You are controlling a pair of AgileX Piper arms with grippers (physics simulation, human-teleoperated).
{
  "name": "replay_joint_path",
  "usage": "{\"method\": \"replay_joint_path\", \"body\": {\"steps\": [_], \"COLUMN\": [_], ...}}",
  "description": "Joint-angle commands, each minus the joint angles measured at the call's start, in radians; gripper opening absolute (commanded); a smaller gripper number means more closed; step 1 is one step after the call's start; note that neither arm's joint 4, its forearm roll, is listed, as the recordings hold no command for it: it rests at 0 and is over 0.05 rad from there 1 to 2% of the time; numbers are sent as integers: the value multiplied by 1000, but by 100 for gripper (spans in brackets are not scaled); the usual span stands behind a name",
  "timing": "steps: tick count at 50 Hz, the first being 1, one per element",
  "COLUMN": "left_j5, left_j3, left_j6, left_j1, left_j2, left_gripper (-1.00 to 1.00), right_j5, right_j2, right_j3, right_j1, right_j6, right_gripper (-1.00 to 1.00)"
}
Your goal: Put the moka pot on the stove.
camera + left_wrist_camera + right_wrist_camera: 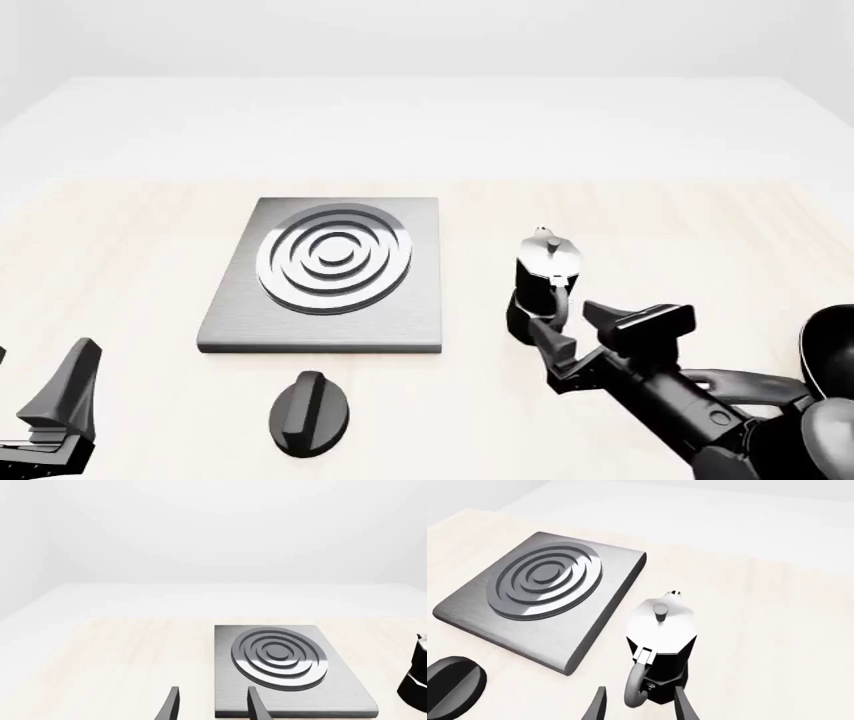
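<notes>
The moka pot stands upright on the table, right of the stove and apart from it. In the right wrist view the pot has its silvery lid and knob on top, and its curved handle faces me. My right gripper is open, with one finger on each side of the handle, not closed on it; it also shows in the front view. My left gripper is open and empty, low at the front left, off to the left of the stove and clear of it.
A black oval knob lies on the table in front of the stove; it also shows in the right wrist view. The rim of a black frying pan shows at the right edge, behind my right arm.
</notes>
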Motion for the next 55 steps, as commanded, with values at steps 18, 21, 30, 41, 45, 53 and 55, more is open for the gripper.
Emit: {"method": "replay_joint_path", "body": {"steps": [18,21,30,41,45,53,55], "left_j5": [0,0,0,0,0,0,0], "left_j3": [0,0,0,0,0,0,0], "left_j6": [0,0,0,0,0,0,0], "left_j1": [0,0,0,0,0,0,0], "left_j2": [0,0,0,0,0,0,0], "left_gripper": [100,100,100,100,100,100,100], "right_j5": [-29,-29,-27,14,46,109,129], "right_j2": [30,31,15,-49,-102,-191,-218], "right_j3": [0,-1,4,9,13,18,19], "right_j1": [5,4,3,6,0,6,2], "right_j6": [5,5,8,7,8,0,-4], "right_gripper": [-100,-100,-100,-100,-100,-100,-100]}}
